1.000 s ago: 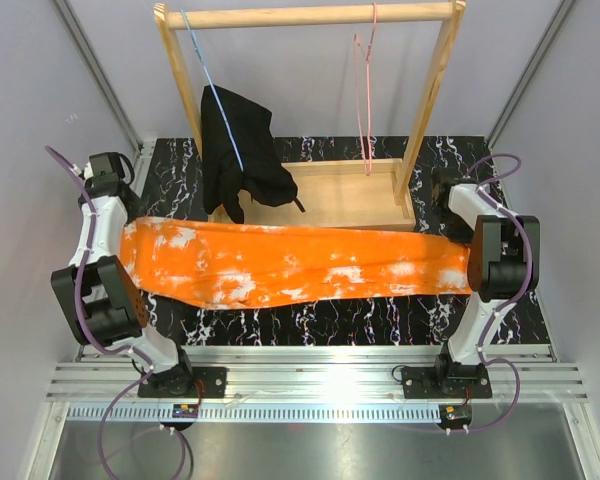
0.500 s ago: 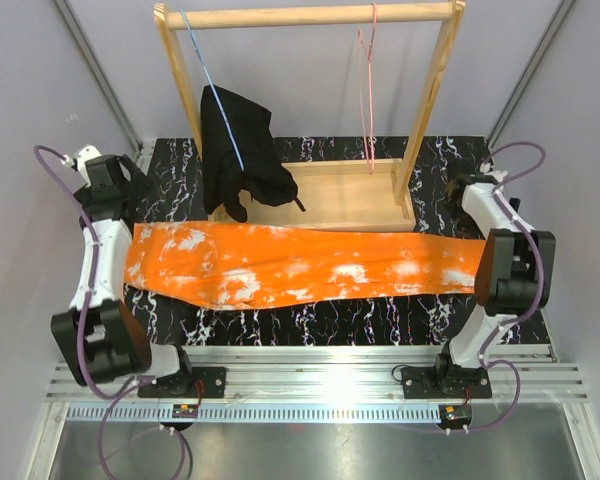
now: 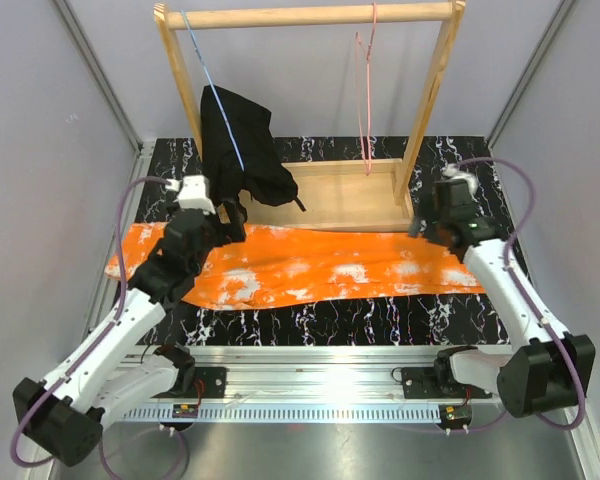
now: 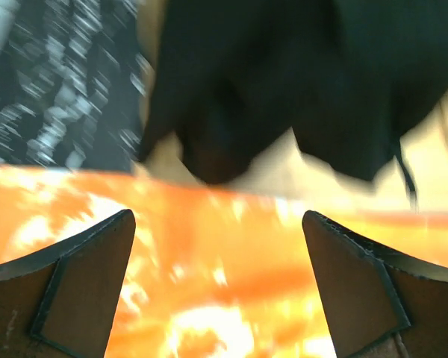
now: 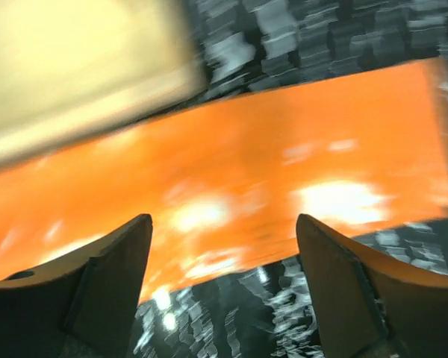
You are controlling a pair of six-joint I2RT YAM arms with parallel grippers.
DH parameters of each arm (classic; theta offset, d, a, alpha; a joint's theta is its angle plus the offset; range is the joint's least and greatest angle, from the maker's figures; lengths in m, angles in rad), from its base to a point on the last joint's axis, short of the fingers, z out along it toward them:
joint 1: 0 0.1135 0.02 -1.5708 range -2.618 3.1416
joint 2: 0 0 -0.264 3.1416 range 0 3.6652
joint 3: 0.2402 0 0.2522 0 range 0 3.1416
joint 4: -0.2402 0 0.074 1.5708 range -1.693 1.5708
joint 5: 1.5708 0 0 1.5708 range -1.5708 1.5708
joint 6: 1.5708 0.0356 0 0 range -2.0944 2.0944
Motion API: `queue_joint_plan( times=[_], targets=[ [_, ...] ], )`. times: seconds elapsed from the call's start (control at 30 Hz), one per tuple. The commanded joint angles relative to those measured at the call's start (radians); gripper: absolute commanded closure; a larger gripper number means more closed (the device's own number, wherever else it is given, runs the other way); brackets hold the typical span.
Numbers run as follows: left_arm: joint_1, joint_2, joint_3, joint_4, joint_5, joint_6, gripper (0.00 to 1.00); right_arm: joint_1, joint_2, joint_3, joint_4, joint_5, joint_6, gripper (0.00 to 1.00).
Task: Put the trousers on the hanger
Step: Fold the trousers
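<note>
The orange, white-blotched trousers [image 3: 320, 265] lie flat lengthwise across the black marbled mat [image 3: 380, 315]. The pink hanger [image 3: 365, 100] hangs from the wooden rack's top bar, to the right. My left gripper [image 3: 230, 216] hovers open over the trousers' far edge at the left, just below the black garment; in the left wrist view the left gripper [image 4: 217, 216] has only orange cloth [image 4: 224, 298] beneath its gap. My right gripper [image 3: 420, 226] is open above the right end. In the blurred right wrist view the right gripper [image 5: 224, 220] is over the trousers [image 5: 246, 171].
A wooden rack [image 3: 310, 15] stands on a wooden base tray [image 3: 350, 200] behind the trousers. A black garment [image 3: 238, 150] hangs on a light-blue hanger [image 3: 212, 80] at the rack's left, its hem close to my left gripper. Grey walls close both sides.
Both grippers were shut on the trousers' two ends; they have opened and let go. Both arms swung inward over the cloth, which has settled flat on the mat.
</note>
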State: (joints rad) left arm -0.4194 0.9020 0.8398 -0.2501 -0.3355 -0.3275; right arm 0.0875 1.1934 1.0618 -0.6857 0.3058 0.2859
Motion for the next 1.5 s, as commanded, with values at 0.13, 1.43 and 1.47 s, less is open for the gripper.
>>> queue_joint_plan(
  times=[0.13, 1.43, 1.47],
  targets=[
    [-0.174, -0.029, -0.065, -0.096, -0.138, -0.047, 0.04, 0.400, 0.067, -0.106, 0.189, -0.178, 0.123, 0.24],
    [-0.105, -0.127, -0.019, -0.270, -0.045, 0.174, 0.01, 0.722, 0.577, -0.051, 0.387, -0.037, 0.315, 0.34],
    [-0.105, -0.127, -0.021, -0.268, -0.045, 0.174, 0.01, 0.725, 0.578, -0.055, 0.384, -0.034, 0.320, 0.36]
  ],
)
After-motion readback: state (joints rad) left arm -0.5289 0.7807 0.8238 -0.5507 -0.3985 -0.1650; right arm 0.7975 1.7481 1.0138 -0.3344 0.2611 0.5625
